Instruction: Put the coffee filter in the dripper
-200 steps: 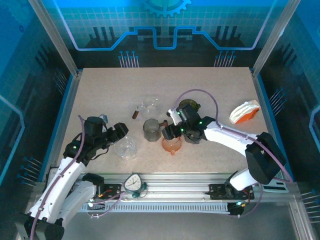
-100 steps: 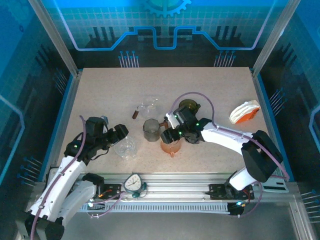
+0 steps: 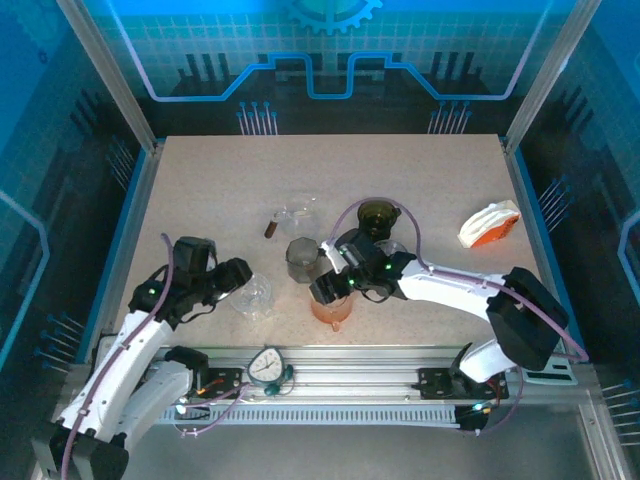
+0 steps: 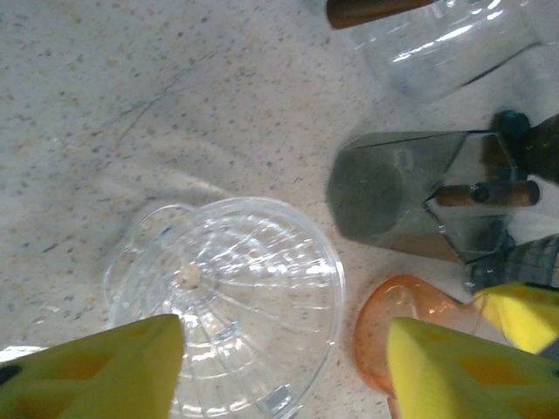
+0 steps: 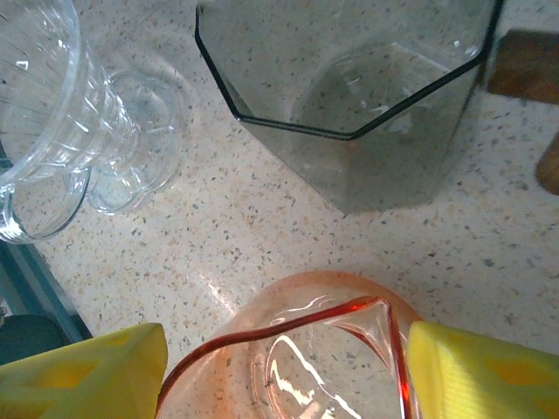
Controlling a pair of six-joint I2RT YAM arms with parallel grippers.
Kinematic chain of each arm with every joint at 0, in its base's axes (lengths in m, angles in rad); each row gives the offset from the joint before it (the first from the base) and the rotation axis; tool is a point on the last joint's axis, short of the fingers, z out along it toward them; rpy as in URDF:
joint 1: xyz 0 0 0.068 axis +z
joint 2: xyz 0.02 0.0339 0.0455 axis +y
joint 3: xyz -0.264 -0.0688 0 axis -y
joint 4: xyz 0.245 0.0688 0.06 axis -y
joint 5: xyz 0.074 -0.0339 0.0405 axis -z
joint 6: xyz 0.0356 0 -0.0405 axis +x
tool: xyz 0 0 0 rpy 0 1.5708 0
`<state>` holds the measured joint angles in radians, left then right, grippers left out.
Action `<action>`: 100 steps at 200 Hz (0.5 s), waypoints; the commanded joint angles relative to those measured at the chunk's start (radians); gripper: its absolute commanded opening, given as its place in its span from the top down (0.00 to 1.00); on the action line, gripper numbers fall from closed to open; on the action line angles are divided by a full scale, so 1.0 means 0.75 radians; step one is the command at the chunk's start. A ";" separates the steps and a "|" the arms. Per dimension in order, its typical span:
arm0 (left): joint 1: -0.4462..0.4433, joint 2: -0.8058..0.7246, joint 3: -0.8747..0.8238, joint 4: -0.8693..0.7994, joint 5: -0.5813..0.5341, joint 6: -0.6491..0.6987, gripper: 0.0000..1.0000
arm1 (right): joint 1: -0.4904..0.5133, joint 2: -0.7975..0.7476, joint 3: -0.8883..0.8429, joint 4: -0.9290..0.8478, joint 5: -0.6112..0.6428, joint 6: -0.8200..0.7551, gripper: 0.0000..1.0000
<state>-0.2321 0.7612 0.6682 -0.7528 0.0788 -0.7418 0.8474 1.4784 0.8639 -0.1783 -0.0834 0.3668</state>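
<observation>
The left gripper [image 4: 284, 340] has its jaws wide apart over the near side of the dripper [image 4: 223, 292]. The dripper is clear, mouth up and empty, and sits near the front edge of the table [image 3: 200, 180], left of the middle. I cannot tell whether a finger touches the glass.

The right gripper [image 5: 286, 349] is spread too, one finger on each side of an orange cup [image 5: 262, 349]. The cup is empty, with its spout turned toward the right-hand finger. It stands near the front edge, just right of the dripper.

Just behind these two is a grey faceted glass [image 3: 303, 258] with a wooden handle, also empty. Farther back are a clear jar [image 3: 296, 210] and a dark cup [image 3: 378, 214], the latter behind the right arm.

The filters [image 3: 490, 224], a white stack with orange on it, lie near the right edge, well apart from the dripper and from both grippers.

The left wrist view shows the dripper's ribs and drain hole. The right wrist view shows its foot and the cup's spout. The top view shows the filters.
</observation>
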 commanded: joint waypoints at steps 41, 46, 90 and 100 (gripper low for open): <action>-0.135 0.068 0.079 -0.270 -0.283 -0.070 0.37 | -0.007 -0.181 -0.021 -0.067 0.185 -0.015 0.25; -0.142 0.072 0.080 -0.280 -0.307 -0.079 0.37 | -0.012 -0.190 -0.028 -0.064 0.187 -0.013 0.25; -0.155 0.124 -0.013 -0.184 -0.300 -0.115 0.47 | -0.037 -0.242 -0.075 -0.055 0.189 -0.012 0.25; -0.156 0.145 -0.032 -0.156 -0.292 -0.118 0.51 | -0.046 -0.252 -0.085 -0.055 0.187 -0.008 0.24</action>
<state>-0.3386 0.8402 0.6846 -0.8959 -0.1211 -0.8062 0.8314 1.3239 0.8223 -0.2062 0.0441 0.3626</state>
